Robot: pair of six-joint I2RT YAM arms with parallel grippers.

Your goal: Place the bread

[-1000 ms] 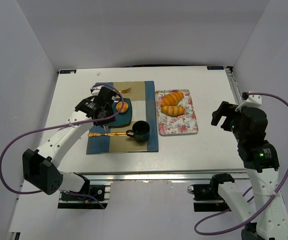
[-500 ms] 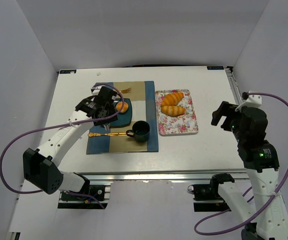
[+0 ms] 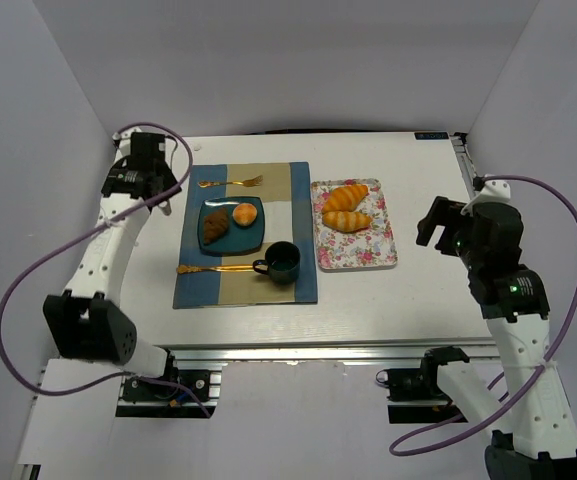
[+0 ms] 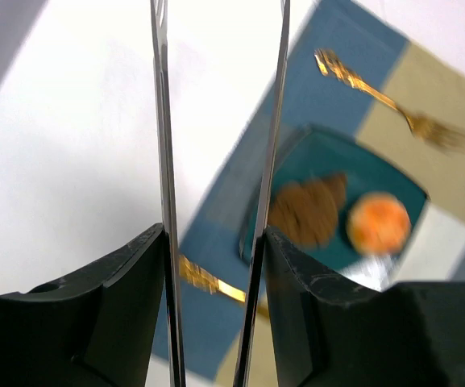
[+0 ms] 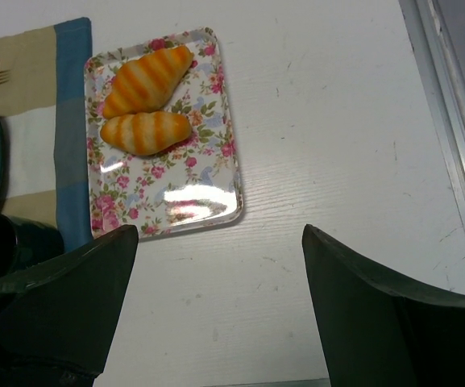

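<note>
Teal plate (image 3: pixel 250 241) on the placemat (image 3: pixel 298 275) carrying a brown croissant (image 3: pixel 214 224) and a round bun (image 3: pixel 244 213) side by side, left fingers (image 4: pixel 161 121) slightly spread and empty over the white surface (image 3: pixel 418 290), right fingers (image 5: pixel 377 314) spread wide, empty

The mat (image 3: pixel 196 285) is banded in blue and tan. The plate (image 3: pixel 240 241) is coloured teal, the croissant (image 3: pixel 214 224) brown, the bun (image 3: pixel 244 213) orange. The fork (image 3: pixel 230 182) is finished in gold, the mug (image 3: pixel 282 261) in dark teal. The tray (image 3: pixel 360 252) is patterned with pink flowers on white. Its two rolls (image 3: pixel 348 220) are striped orange and cream. The table (image 3: pixel 418 290) is white.
</note>
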